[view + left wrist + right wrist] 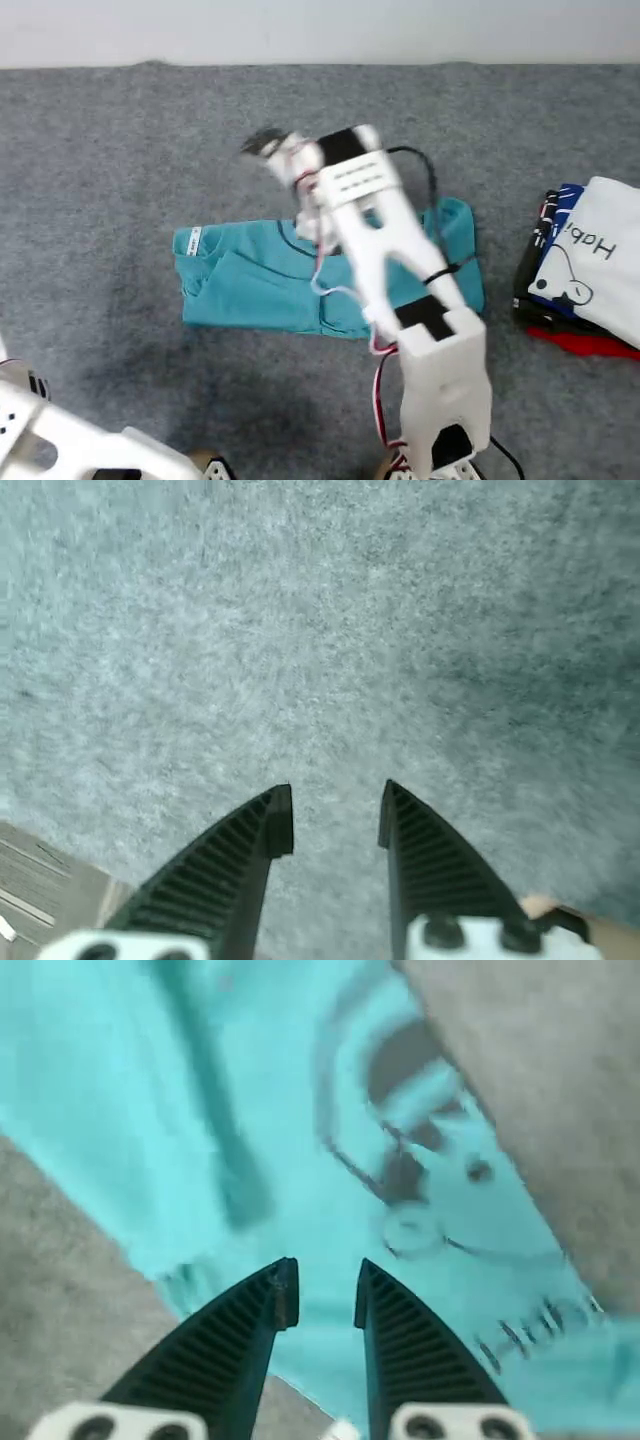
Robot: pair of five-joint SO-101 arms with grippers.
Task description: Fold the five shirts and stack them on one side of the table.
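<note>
So here's where we're at: the teal shirt (250, 290) lies flat in the middle of the counter (110, 170). It's laid out as a long rectangle, with the collar and its little label at the left end in the high view. Our right arm (400, 260) stretches across its right half, so part of the shirt is hidden under it. The right hand (318, 1295) hangs over the teal cloth. In its wrist view we see the two black fingers (240, 1340) a little apart with nothing between them, just the shirt's dark print below. Whether the tips touch the cloth, we can't tell. Over on the right side of the counter sits the stack (578, 275) of folded shirts. A white shirt (605, 235) with a dark print is on top, with blue, black and red edges showing under it. The stack is near the teal shirt's right end but not touching it. Our left arm (70, 440) sits at the near left corner, well apart from the teal shirt. The left hand (335, 815) hangs over bare grey counter with its fingers spread and nothing in them.
</note>
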